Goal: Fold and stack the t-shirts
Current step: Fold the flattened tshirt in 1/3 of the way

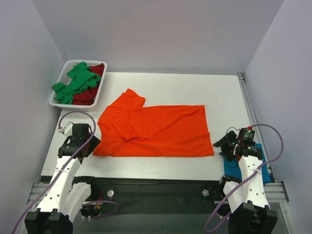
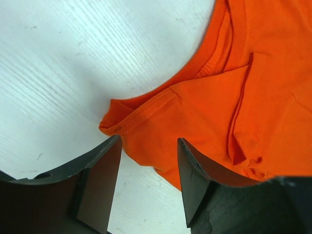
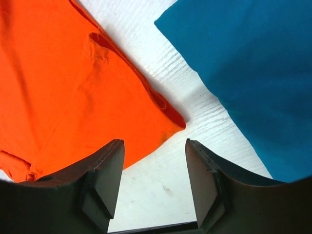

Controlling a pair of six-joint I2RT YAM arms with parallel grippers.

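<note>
While wide open, left gripper [image 2: 148, 151], right gripper [image 3: 153, 148] over orange t-shirt [image 1: 156, 131]

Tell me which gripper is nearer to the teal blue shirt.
Right. The right gripper is open just beside the teal blue shirt, over a hem corner of the orange shirt. The left gripper is across the table, open at the orange shirt's collar end.

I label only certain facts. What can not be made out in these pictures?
Teal blue t-shirt: top view, mostly under the right arm; right wrist view's edge cuts it.
Dark red t-shirt: top view, largely covered by the green t-shirt in the white tray.
Orange t-shirt: wrist views' edges cut it off.
</note>
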